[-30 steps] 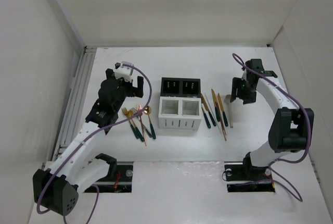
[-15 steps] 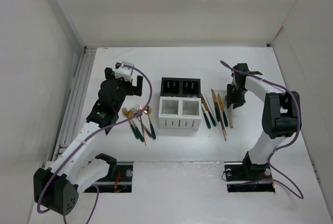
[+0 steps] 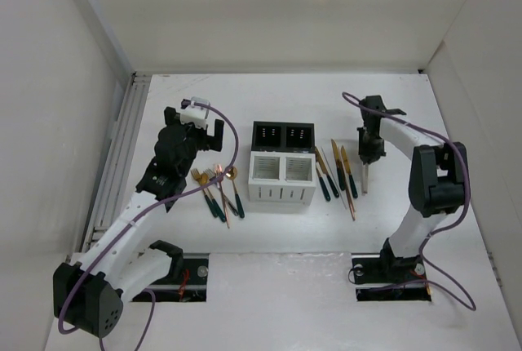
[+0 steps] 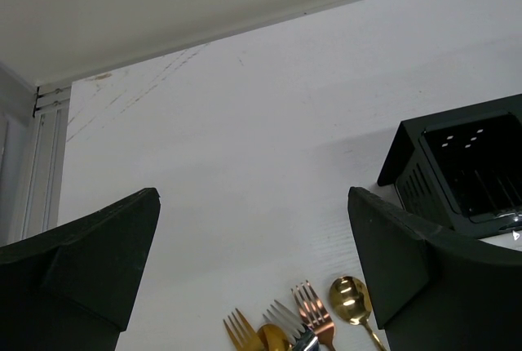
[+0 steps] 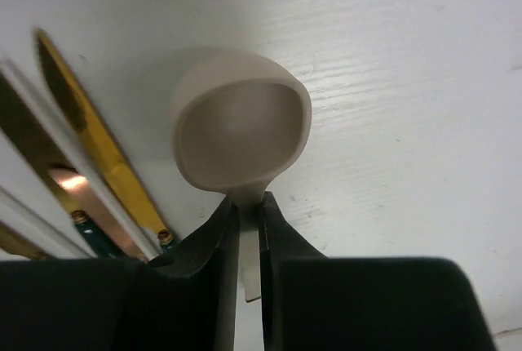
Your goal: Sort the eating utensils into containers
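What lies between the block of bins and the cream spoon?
In the top view, several gold, teal-handled utensils lie between bins and spoon.

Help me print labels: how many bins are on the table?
4, in one block: left black bin and right black bin behind, left white bin and right white bin in front. None appears hidden.

The block of bins [image 3: 283,163] sits mid-table, two bins at the back and two in front. Just beside it on the left lies a bunch of forks and spoons [image 3: 218,190], their heads toward the far wall. On the block's right lie the knives and chopsticks [image 3: 337,173], side by side. Further right of the block, just past those, the small spoon [image 3: 365,179] is pinched in the right gripper [image 3: 367,158]. The left gripper [image 3: 198,129] hangs left of the block, behind the forks.
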Motion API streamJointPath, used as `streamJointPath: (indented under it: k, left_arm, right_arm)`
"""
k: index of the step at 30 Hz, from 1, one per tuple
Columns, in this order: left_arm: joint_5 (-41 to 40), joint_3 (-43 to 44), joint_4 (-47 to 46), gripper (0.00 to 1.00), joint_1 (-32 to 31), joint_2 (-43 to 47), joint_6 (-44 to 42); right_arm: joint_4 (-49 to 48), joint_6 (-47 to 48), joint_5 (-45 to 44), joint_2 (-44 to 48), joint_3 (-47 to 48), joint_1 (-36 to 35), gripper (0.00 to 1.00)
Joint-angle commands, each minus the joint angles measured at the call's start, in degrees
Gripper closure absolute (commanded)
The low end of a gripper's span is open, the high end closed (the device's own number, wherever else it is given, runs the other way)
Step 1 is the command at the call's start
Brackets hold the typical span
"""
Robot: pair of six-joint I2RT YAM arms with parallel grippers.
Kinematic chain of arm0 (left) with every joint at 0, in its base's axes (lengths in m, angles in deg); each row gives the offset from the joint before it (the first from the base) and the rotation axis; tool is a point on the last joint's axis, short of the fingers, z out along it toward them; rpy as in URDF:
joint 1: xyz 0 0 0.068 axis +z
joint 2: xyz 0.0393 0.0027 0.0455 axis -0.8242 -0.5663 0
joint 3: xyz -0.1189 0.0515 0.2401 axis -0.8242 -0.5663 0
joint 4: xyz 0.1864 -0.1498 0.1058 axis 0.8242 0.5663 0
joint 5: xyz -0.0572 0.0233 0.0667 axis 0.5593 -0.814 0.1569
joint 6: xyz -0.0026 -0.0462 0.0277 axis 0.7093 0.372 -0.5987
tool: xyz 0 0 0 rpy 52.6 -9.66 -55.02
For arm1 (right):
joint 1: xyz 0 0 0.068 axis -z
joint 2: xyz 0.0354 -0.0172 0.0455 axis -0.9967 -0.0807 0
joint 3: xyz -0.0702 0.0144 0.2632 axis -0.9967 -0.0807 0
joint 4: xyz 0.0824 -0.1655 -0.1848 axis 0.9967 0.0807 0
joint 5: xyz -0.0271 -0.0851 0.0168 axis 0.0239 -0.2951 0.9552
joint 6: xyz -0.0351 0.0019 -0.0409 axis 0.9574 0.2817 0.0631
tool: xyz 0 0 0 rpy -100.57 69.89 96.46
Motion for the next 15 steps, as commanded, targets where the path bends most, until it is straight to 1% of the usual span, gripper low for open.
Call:
streamJointPath:
  k: [1, 2, 3, 4, 5, 6, 7, 8, 9, 11, 12, 15]
  left_arm:
    - [0.0, -0.5, -2.5, 0.00, 0.4, 0.7, 0.8]
    - [0.0, -0.5, -2.5, 0.00, 0.4, 0.2, 1.3]
    - [0.0, -0.5, -2.5, 0.00, 0.4, 0.2, 1.3]
    - [0.0, -0.5, -2.5, 0.00, 0.4, 0.2, 1.3]
    - [0.0, -0.5, -3.1, 0.00, 0.4, -0.3, 1.3]
    - [0.0, -0.5, -3.1, 0.00, 0.4, -0.3, 1.3]
    - [0.0, -0.5, -3.7, 0.00, 0.9, -0.3, 1.3]
    - [0.5, -0.5, -3.7, 0.00, 0.9, -0.8, 1.3]
    - [0.5, -0.5, -3.7, 0.00, 0.9, -0.8, 1.8]
    - [1.3, 0.0, -3.1, 0.00, 0.9, -0.8, 1.8]
    - [1.3, 0.0, -2.6, 0.00, 0.9, -0.8, 1.8]
    - [1.3, 0.0, -2.6, 0.00, 0.9, -1.4, 1.8]
  right_arm:
    - [-0.5, -3.9, -11.6, 7.7, 6.1, -4.2, 1.00]
    - [-0.5, -5.4, -18.8, 9.8, 7.8, -8.2, 1.00]
    - [-2.2, -6.3, -21.5, 12.1, 8.3, -10.6, 1.00]
    - [-4.2, -7.1, -23.7, 17.5, 8.3, -13.1, 1.00]
    - [-10.7, -7.1, -27.0, 20.1, 7.4, -18.4, 1.00]
    - [-14.9, -7.1, -28.4, 22.6, 6.3, -20.9, 1.00]
    - [-19.5, -7.1, -29.1, 26.7, 5.0, -23.2, 1.00]
    - [-29.2, -7.1, -29.1, 28.2, 3.5, -25.0, 1.00]
    - [-33.5, -7.1, -27.9, 29.3, 1.0, -27.8, 1.00]
    - [-37.7, -8.4, -27.3, 28.5, 0.9, -29.9, 1.00]
    - [-37.7, -9.3, -27.3, 27.4, 2.7, -31.2, 1.00]
    - [-37.7, -10.0, -27.3, 22.5, 4.0, -33.2, 1.00]
